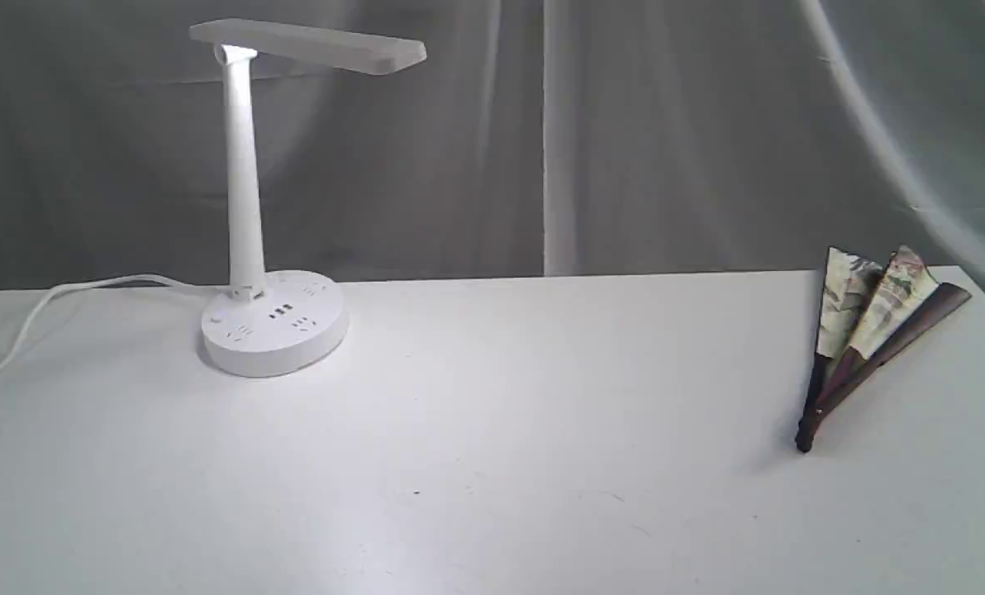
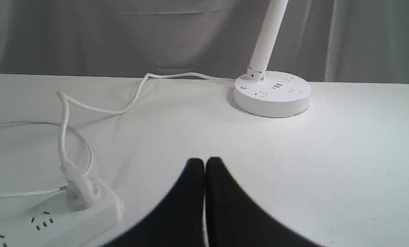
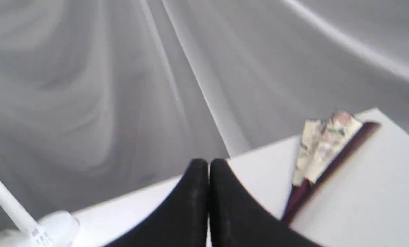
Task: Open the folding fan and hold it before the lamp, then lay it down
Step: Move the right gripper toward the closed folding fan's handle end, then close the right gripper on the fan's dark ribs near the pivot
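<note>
Both pincers are showing jaws pressed together with nothing between them. Neither is touching anything.

- Right pincer (image 3: 208, 165): hanging above the table (image 1: 492, 463), tips aimed at the far edge and the grey curtain (image 1: 666, 132). The wrist picture is blurred and tilted. The folding fan (image 1: 868, 335) is lying ahead of this pincer and off to one side, clear of it, flat on the table close to the far corner.
- The fan is sitting partly spread: a few painted pleats are showing, and the dark ribs are gathering at the pivot, which points back toward the near side. My reading is that this leaves the outer sticks exposed, one for each pincer to pinch when spreading it.
- Left pincer (image 2: 204, 165): hovering well above bare table. The lamp (image 1: 245, 207) is standing ahead of it, well apart, with its cord (image 2: 105, 109) running off to a power strip (image 2: 53, 219) just beside the pincer.
- The lamp is lit and its head is reaching out over open table, probably so the fan can be held up there.

Judgement: the task is barely starting. The jaws will need parting before any grasp.
</note>
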